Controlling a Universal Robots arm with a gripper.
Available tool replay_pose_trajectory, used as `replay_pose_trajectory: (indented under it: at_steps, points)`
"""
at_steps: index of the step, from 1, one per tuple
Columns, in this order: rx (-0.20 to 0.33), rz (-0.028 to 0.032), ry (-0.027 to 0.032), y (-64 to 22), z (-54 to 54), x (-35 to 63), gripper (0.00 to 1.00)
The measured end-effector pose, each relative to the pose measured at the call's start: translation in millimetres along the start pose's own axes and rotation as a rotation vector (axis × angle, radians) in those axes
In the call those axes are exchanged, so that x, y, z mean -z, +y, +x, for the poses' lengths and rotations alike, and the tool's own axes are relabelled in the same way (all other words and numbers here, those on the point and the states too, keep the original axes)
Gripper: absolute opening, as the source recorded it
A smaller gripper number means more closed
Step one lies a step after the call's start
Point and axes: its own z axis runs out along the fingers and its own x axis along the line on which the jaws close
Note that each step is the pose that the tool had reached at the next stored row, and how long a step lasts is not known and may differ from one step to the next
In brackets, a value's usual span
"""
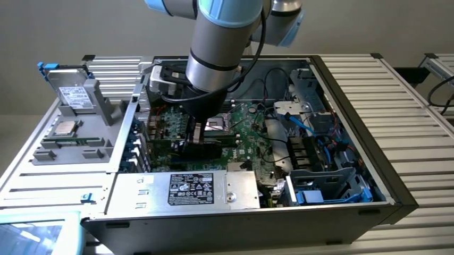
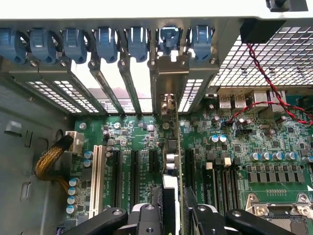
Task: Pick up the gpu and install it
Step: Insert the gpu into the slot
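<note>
My tool [image 2: 172, 215] is down inside the open PC case [image 1: 369, 175], low over the motherboard [image 2: 146, 142], and it's letting go of the gpu [image 2: 177, 161], held edge-on: jaws part open and opening, one finger on each side of the card, card still standing between them. In the wrist view the gpu shows as a thin upright board running straight away from my tool toward the rear wall of the case, so its long axis lines up with the expansion slots [image 2: 133, 171], which run the same way. Its silver end bracket [image 2: 168, 73] is at the far end, sitting in line with one of the open rear slot openings, between the blue retention clips [image 2: 168, 36] and the board. Key relation: card is directly under and ahead of my tool, standing on edge, parallel to the black slots, and appears to be over the slot just beside the short black connector; can't tell if the edge contacts are already seated or just resting above. In the exterior view my tool [image 1: 193, 139] and the arm's wrist block most of the card; it sits mid-board, toward the exterior view's left, next to the CPU socket [image 1: 212, 126]. Power supply [image 1: 186, 188] is along the near edge of the case. Grey parts tray [image 1: 74, 119] stands on the counter, at the exterior view's left, well apart.
</note>
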Motion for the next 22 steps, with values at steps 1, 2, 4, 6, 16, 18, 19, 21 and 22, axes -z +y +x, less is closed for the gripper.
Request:
replay_pose_trajectory:
  at_steps: [1,2,4,6,16,18,19,21,22]
  points:
    - [0.000,-0.0001,0.0001,0.0,0.0,0.0,0.28]
    - [0.000,-0.0002,0.0002,-0.1,0.0,0.1,0.28]
    - [0.000,0.0001,0.0004,0.3,0.1,0.1,0.28]
    - [0.001,0.0020,0.0005,2.4,0.2,-0.5,0.28]
    - [0.000,0.0047,0.0002,8.6,0.4,-2.2,0.28]
    - [0.000,0.0047,0.0002,8.7,0.6,-2.4,0.28]
    - [0.000,0.0046,0.0001,8.7,0.8,-2.8,0.28]
    - [0.000,0.0046,0.0003,8.8,0.8,-2.9,0.28]
    - [0.000,0.0046,0.0003,8.7,0.8,-2.9,0.28]
